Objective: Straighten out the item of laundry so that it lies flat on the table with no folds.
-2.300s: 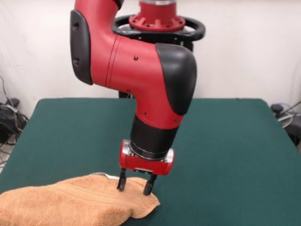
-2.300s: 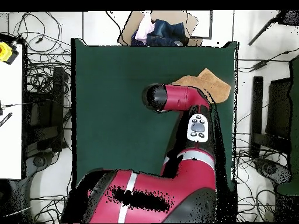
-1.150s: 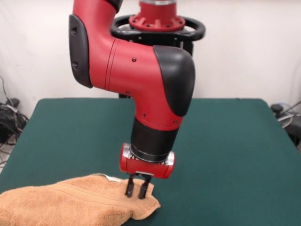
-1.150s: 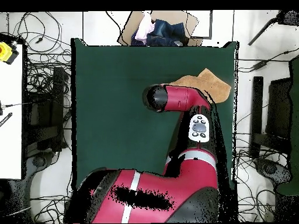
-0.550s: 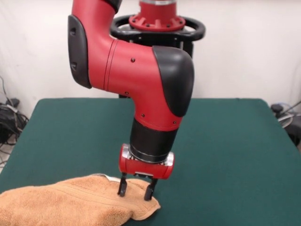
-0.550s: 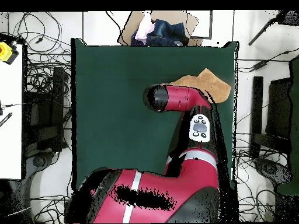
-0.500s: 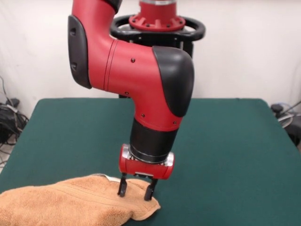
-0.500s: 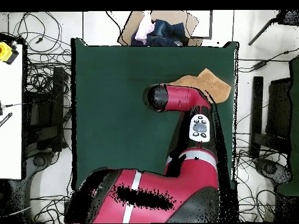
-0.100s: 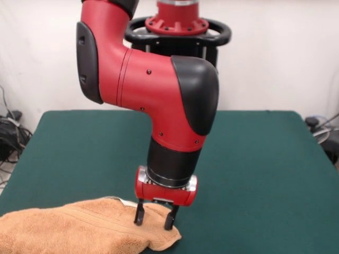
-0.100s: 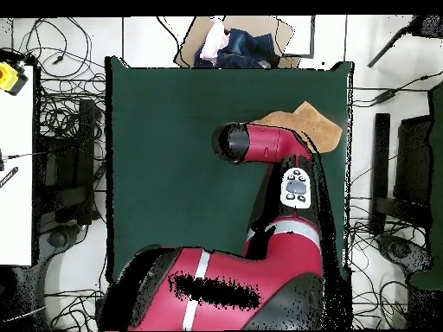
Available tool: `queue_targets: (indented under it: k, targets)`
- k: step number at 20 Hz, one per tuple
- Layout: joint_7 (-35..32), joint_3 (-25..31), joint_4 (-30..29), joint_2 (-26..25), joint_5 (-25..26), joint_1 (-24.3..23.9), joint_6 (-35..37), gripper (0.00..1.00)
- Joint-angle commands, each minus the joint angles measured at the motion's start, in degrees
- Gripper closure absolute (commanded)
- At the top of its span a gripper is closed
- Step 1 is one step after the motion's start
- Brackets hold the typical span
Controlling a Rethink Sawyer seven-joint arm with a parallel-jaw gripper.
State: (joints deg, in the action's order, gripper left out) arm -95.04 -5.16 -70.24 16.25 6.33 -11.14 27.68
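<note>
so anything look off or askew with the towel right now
Yes: the towel lies bunched and folded at the table's edge, not flat. The open gripper straddles its raised fold near the corner.

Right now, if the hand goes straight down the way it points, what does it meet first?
The hand points down, open, over the bunched orange-tan towel near its end. It would meet the towel first, with the green table underneath. Its tips already look at the cloth.

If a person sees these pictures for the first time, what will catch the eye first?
The big red and black arm fills the middle of the front view. Its gripper, fingers open, presses on the right end of a bunched orange-tan towel at the near left of the green table.
</note>
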Motion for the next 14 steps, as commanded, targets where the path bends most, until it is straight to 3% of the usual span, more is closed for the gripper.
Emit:
queue_targets:
  k: [1, 8, 9, 14]
  targets:
    - [-13.43, 7.05, 1.19, -3.02, -5.04, -0.93, -9.31, 0.0]
    - [-13.45, 4.35, 1.86, -4.54, -6.02, 0.97, -12.65, 0.0]
    - [-12.92, 3.61, 1.7, -4.57, -6.24, 1.49, -13.15, 1.0]
    - [-11.19, 3.96, 0.92, -3.96, -5.79, 1.09, -12.29, 1.0]
